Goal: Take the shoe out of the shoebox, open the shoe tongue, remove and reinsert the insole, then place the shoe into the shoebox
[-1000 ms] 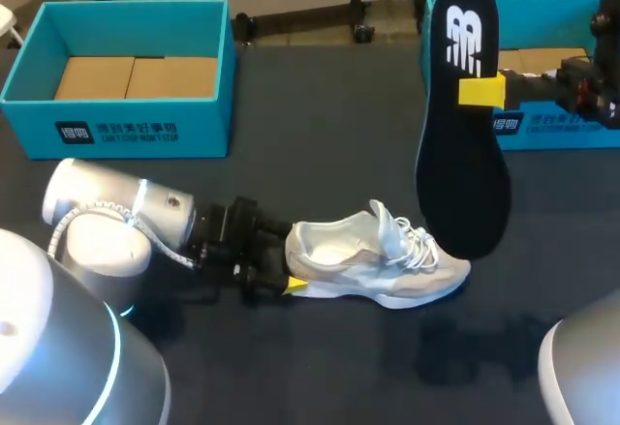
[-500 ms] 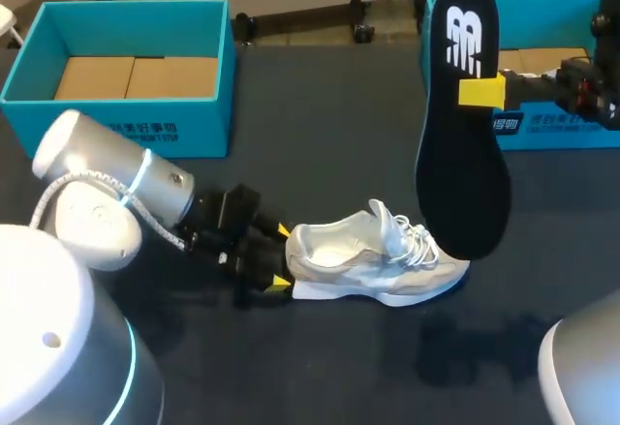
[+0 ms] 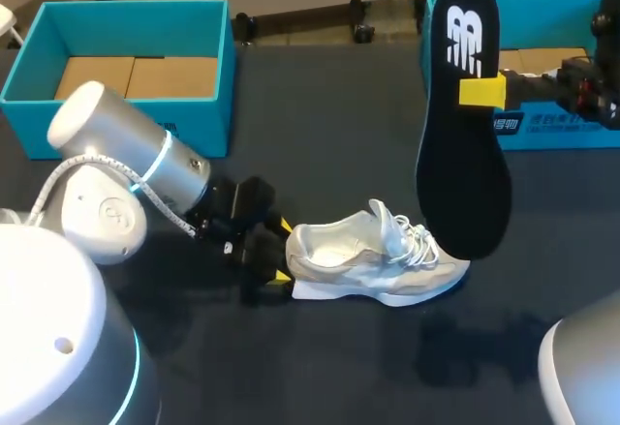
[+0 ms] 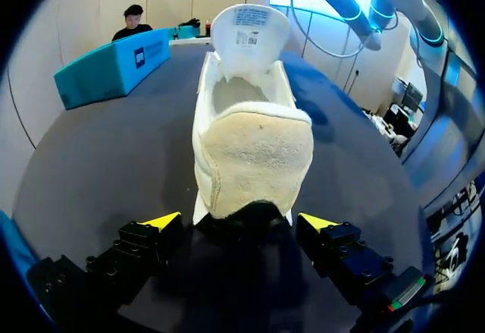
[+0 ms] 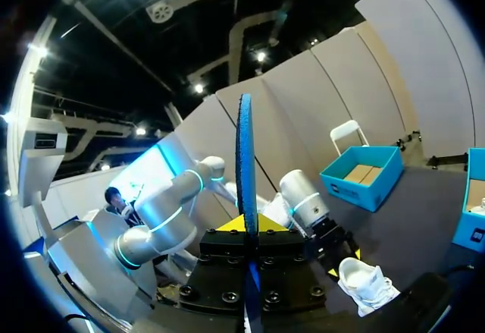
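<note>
A pale grey and white shoe (image 3: 373,258) lies on its sole on the dark table, toe to the right. My left gripper (image 3: 282,251) is at its heel, open, one yellow tip on each side. In the left wrist view the shoe's heel (image 4: 254,151) sits between that gripper's (image 4: 241,223) spread fingers, and I cannot tell whether they touch it. My right gripper (image 3: 481,91) is shut on the black insole (image 3: 463,164), which hangs upright above the toe. In the right wrist view the insole (image 5: 244,158) shows edge-on in the right gripper (image 5: 247,225), with the shoe (image 5: 367,284) below.
An open teal shoebox (image 3: 126,115) with a cardboard floor stands at the back left, just behind my left arm. A second teal box (image 3: 567,125) stands at the back right, behind the right gripper. Bare table lies in front of the shoe.
My left arm's elbow has swung up and back toward the left box, so its gripper now comes at the heel from a slant. The shoe, insole and right arm have not moved.
</note>
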### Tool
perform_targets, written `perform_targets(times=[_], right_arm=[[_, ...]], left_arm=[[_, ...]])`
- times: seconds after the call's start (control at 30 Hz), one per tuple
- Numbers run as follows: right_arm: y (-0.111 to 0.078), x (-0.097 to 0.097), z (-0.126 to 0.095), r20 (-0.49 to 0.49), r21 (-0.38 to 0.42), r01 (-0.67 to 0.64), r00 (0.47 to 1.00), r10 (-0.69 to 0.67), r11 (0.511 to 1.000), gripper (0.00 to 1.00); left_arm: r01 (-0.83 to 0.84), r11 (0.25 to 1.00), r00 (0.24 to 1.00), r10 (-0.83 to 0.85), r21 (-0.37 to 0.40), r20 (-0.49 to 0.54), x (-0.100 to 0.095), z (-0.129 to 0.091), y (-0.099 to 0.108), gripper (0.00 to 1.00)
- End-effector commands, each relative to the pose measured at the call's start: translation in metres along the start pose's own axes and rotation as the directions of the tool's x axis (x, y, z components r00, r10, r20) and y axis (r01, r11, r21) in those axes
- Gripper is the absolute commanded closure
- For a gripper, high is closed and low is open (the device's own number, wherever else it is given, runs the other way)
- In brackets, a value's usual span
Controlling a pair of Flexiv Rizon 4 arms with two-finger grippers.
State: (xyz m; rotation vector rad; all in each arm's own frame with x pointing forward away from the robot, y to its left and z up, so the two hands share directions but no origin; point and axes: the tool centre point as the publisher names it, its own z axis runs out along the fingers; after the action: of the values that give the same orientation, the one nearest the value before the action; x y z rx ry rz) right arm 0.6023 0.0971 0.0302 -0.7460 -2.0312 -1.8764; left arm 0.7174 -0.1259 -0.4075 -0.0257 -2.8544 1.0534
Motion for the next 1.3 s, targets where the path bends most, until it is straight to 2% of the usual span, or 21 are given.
perform_targets(times=[0.03, 0.1, 0.3, 0.67, 0.93, 1.3], right_arm=[[0.002, -0.003, 0.004, -0.002, 0.005, -0.001, 1.000, 0.001, 1.000, 1.00], [0.002, -0.003, 0.004, -0.002, 0.005, -0.001, 1.000, 0.001, 1.000, 1.00], [0.002, -0.003, 0.004, -0.002, 0.005, -0.001, 1.000, 0.001, 1.000, 1.00], [0.002, -0.003, 0.004, -0.002, 0.005, -0.001, 1.000, 0.001, 1.000, 1.00], [0.002, -0.003, 0.004, -0.002, 0.005, -0.001, 1.000, 0.001, 1.000, 1.00], [0.002, -0.003, 0.004, -0.002, 0.005, -0.001, 1.000, 0.001, 1.000, 1.00]], left_arm=[[-0.001, 0.976, 0.999, 0.009, -0.218, 0.038, 0.001, -0.014, -0.013, 0.00], [0.009, 0.959, 0.999, 0.005, -0.284, 0.048, 0.001, -0.019, -0.015, 0.00], [0.000, 0.919, 0.999, 0.019, -0.394, 0.044, 0.005, -0.025, -0.023, 0.00], [0.027, 0.840, 0.998, 0.004, -0.542, 0.057, 0.003, -0.025, -0.033, 0.00], [0.019, 0.819, 0.999, 0.004, -0.573, 0.038, 0.004, -0.016, -0.035, 0.00], [0.014, 0.812, 0.999, 0.018, -0.583, 0.049, 0.006, -0.020, -0.042, 0.00]])
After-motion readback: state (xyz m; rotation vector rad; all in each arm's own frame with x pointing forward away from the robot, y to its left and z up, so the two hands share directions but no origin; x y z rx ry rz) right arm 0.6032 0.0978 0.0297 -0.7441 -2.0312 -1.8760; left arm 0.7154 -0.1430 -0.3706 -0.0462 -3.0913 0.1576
